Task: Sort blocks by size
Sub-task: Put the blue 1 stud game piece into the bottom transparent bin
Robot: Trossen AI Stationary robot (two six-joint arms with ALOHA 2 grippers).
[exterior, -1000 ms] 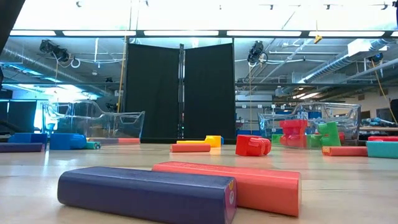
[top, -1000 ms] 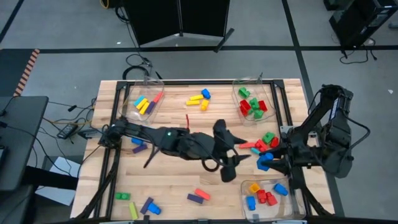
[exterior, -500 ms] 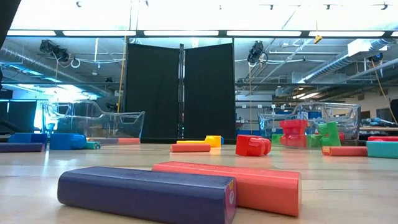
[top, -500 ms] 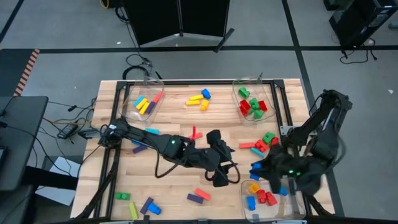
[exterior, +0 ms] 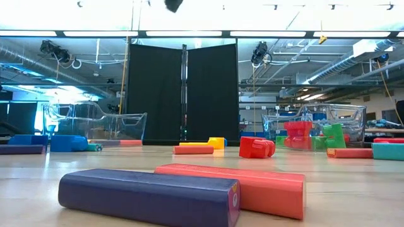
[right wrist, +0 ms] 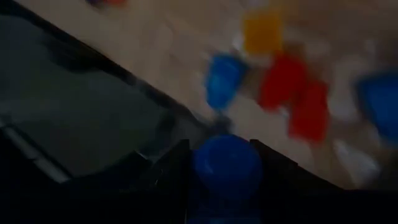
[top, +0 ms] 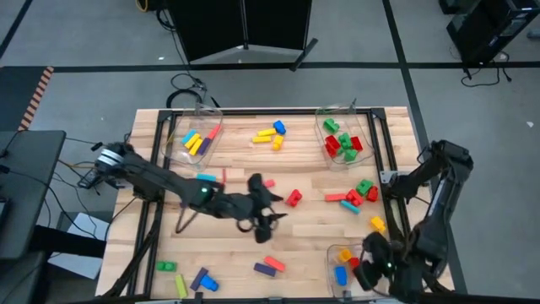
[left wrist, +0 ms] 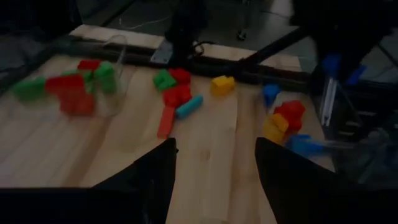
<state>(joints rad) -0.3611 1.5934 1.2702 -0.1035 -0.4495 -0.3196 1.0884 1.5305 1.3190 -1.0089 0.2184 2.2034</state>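
Coloured blocks lie scattered on the wooden table [top: 236, 253]. My left gripper [top: 267, 216] hangs open and empty over the table's middle; its wrist view [left wrist: 214, 180] looks toward a red, green, teal and yellow cluster [left wrist: 180, 99]. My right gripper [top: 371, 258] is above the near right clear bin [top: 337, 253], shut on a blue block [right wrist: 227, 165]. That bin holds blue, red and yellow blocks [right wrist: 292, 93]. A purple bar [exterior: 148, 197] and a coral bar [exterior: 252, 187] lie flat side by side near the front edge. My right gripper pinches the blue block's two opposite sides [right wrist: 199, 168] between its two fingers. The fingers [right wrist: 171, 171] come from above, pointing down over the near right bin. The block is lifted clear of the blocks below it.
A far left bin [top: 196, 139] holds yellow, purple and red bars. A far right bin [top: 342, 139] holds red and green blocks. Loose blocks lie at the far middle [top: 270, 135], at the right [top: 359, 192] and at the near left [top: 190, 279]. A red block [top: 293, 198] lies near my left gripper.
My right gripper has carried the blue block from the cluster at the table's right toward the near edge, to above the near right bin. My left gripper has drawn back toward the table's left, from the right of the middle to the middle.
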